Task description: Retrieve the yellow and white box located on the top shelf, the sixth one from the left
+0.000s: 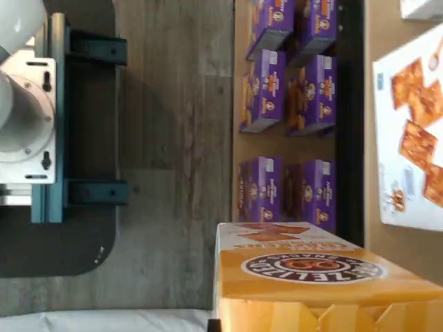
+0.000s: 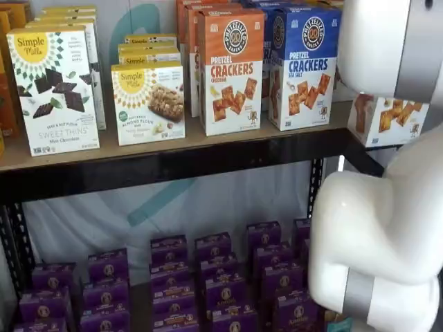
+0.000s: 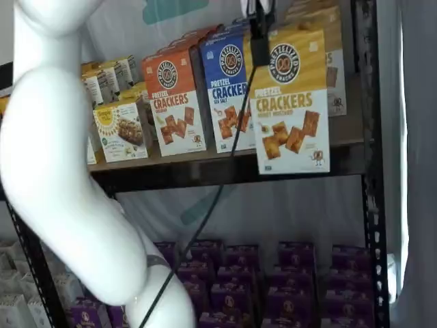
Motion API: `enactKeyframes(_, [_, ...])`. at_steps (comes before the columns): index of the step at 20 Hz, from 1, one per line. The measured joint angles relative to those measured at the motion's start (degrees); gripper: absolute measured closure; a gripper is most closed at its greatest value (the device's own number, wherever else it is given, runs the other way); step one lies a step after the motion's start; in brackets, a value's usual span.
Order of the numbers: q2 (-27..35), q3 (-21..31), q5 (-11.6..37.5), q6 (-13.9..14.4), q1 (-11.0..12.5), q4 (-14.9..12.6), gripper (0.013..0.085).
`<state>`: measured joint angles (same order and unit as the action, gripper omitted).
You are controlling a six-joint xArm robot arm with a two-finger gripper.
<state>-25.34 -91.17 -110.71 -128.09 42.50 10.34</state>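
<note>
top shelf (image 3: 225,167) — yellow and white box (image 3: 290,102), pincer (image 3: 260,27) half-hidden

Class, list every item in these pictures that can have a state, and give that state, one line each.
gripper, shut on the yellow and white box.
yellow and white box, upright, held clear in front of the top shelf.
orange Pretzel Crackers box, upright on the top shelf.
blue Pretzel Crackers box, upright on the top shelf.
purple boxes, upright, below the top shelf.
</note>
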Motion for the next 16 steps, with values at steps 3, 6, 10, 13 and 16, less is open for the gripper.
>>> enactKeyframes(3, [-2.66,2.88,-0.53,1.30,-1.48,-0.51,0.0370])
enactKeyframes(6, [-4.72,4.94,-1.17,2.85,-3.11,-0.85,0.0370])
enactKeyframes(10, [-7.94,7.94,-1.28,5.61,-6.05,-1.27,0.0370])
enactKeyframes(13, [-9.54,9.29,-1.30,7.59,-8.06,-1.43,0.0370])
enactKeyframes(16, [-10.43,10.01,-1.11,9.03,-9.56,-1.58,0.0370])
